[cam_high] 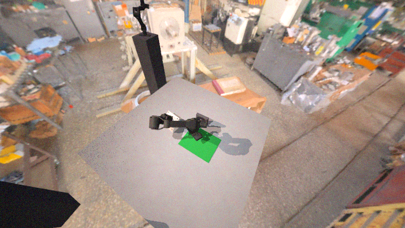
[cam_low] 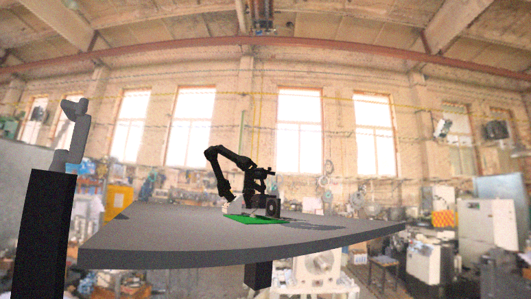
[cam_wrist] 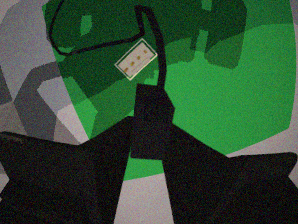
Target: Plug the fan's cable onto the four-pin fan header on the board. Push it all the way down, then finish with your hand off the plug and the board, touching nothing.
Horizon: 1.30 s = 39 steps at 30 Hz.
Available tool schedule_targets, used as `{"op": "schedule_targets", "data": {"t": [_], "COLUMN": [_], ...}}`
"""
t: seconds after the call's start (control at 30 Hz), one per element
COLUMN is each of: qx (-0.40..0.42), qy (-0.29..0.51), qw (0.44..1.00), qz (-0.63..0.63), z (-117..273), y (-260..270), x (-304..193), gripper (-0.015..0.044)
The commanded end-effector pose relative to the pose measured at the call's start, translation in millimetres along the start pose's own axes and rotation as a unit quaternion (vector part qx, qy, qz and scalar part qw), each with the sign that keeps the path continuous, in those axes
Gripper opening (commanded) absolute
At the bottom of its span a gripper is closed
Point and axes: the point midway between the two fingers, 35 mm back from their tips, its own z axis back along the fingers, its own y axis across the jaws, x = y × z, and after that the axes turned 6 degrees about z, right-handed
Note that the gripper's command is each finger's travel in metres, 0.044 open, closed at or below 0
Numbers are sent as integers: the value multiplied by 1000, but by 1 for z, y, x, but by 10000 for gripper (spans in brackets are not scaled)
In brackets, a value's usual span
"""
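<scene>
My gripper (cam_wrist: 147, 124) is shut on the cable's black plug (cam_wrist: 151, 107), which sits between the fingertips in the wrist view. The black cable (cam_wrist: 161, 55) runs from the plug's far end and bends in a loop to the left. The white four-pin header (cam_wrist: 136, 60) is on the green board (cam_wrist: 225, 100) (cam_high: 203, 150) (cam_low: 260, 221), slanted in the wrist view, just beyond the plug and uncovered. The plug is apart from it in the image; its height over the board is hard to tell. The fan (cam_low: 272, 208) (cam_high: 201, 115) stands upright at the board's edge, partly behind the arm in the top view.
The grey table (cam_high: 169, 175) (cam_low: 167, 237) carries the board. A white plate (cam_high: 172, 113) (cam_low: 233, 206) is at the arm's base. Another arm stands on a tall black pedestal (cam_high: 151, 62) beyond the table, and another black pedestal (cam_low: 44, 230) stands at the left in the exterior view.
</scene>
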Motion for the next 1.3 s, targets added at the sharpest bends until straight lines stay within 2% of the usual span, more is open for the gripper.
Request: {"op": "schedule_targets", "data": {"t": [0.0,0.57,1.27], "qx": [-2,-1,-1], "qy": [-4,-3,-3], "qw": [998,941,939], "qz": [-62,-338,-345], "z": [1,0,1], "y": [-1,9,15], "x": [9,37,32], "gripper": [0,0,0]}}
